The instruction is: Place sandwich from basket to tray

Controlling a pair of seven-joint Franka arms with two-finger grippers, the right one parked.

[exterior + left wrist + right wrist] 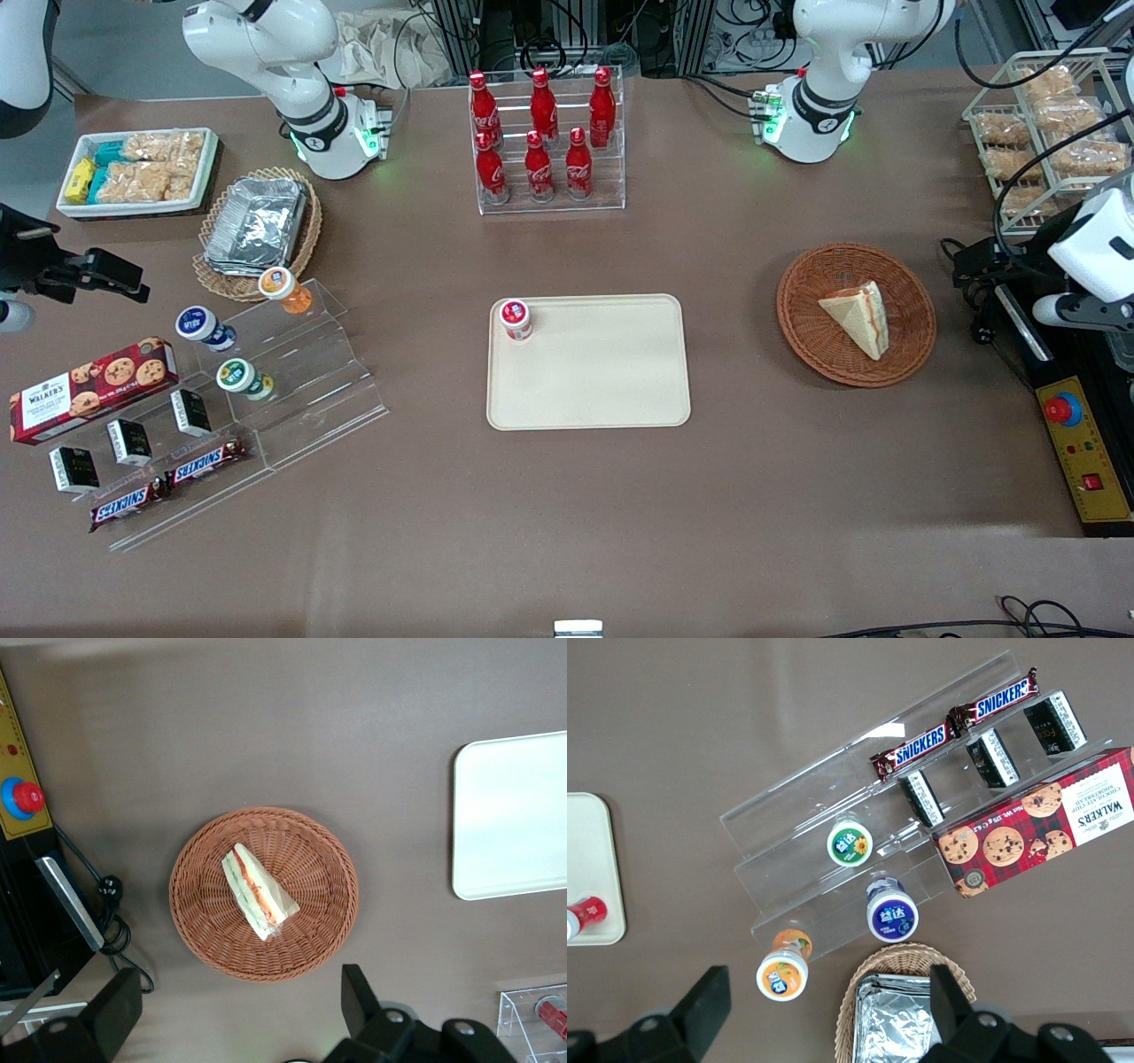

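Tool [237, 1010] agape above one sandwich [257, 890] in one basket [204, 930]; one tray [620, 399].

Sandwich [858, 317] lies flat in wicker basket [904, 354]; cream tray [602, 390] well apart.

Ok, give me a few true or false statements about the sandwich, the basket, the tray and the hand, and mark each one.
1. The sandwich lies in the basket. True.
2. The tray holds nothing. False: a small red-lidded container stands in one corner.
3. The hand is gripping the sandwich. False: it hangs open above the basket, touching nothing.
4. The basket sits toward the working arm's end of the table from the tray. True.
5. The basket touches the tray. False: bare table lies between them.
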